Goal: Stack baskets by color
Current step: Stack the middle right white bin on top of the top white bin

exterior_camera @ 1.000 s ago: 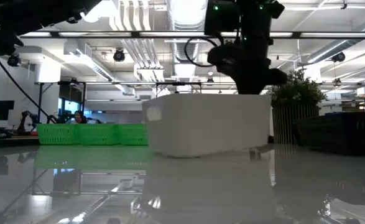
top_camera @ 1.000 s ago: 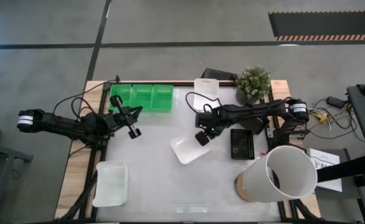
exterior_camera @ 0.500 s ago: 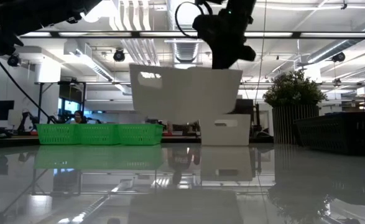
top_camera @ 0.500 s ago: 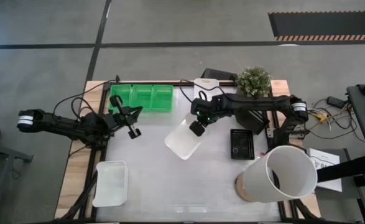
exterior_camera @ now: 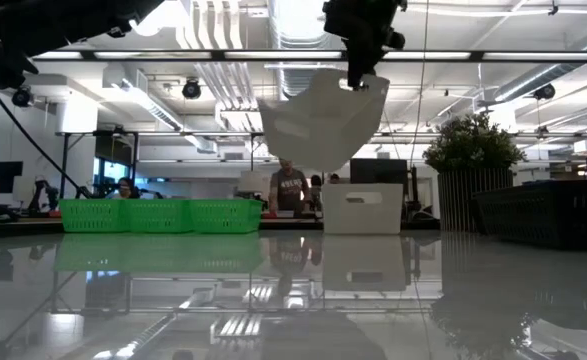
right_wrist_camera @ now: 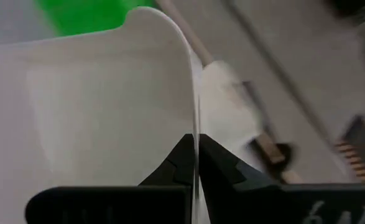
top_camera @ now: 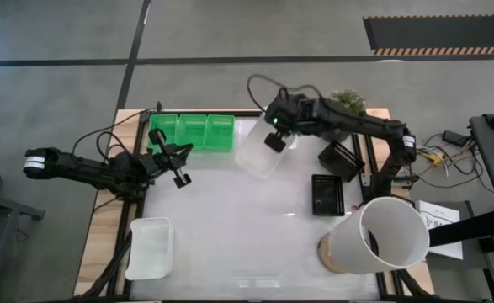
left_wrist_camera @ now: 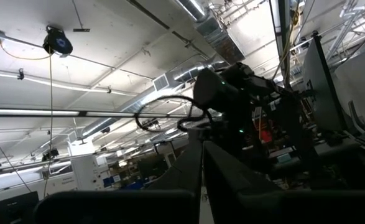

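My right gripper (top_camera: 273, 141) is shut on a translucent white basket (top_camera: 259, 154), held high above the table's far middle. The basket (exterior_camera: 318, 125) hangs tilted in the low view. A second white basket (exterior_camera: 361, 208) stands on the table behind it. A third white basket (top_camera: 150, 248) sits on its bottom at the near left. Green baskets (top_camera: 192, 132) stand in a row at the far left. Two black baskets (top_camera: 327, 195) (top_camera: 339, 160) are at the right. My left gripper (top_camera: 181, 178) waits shut at the left, touching nothing. My right gripper pinches the rim of one wall (right_wrist_camera: 194, 140) of the white basket, one finger inside the basket and one outside. The fingers come from above, slanting down. The basket is lifted clear of the table and hangs tilted below the fingers.
A large white cylinder (top_camera: 381, 236) lies at the near right corner. A potted plant (top_camera: 347, 101) stands at the far right behind my right arm. The table's middle (top_camera: 247, 227) is bare. People show in the room beyond the table in the low view.
My right gripper has risen and gone toward the table's far edge, rolling as it went. The white basket, which stood on the table, is now lifted clear and has tipped to hang tilted below the fingers.
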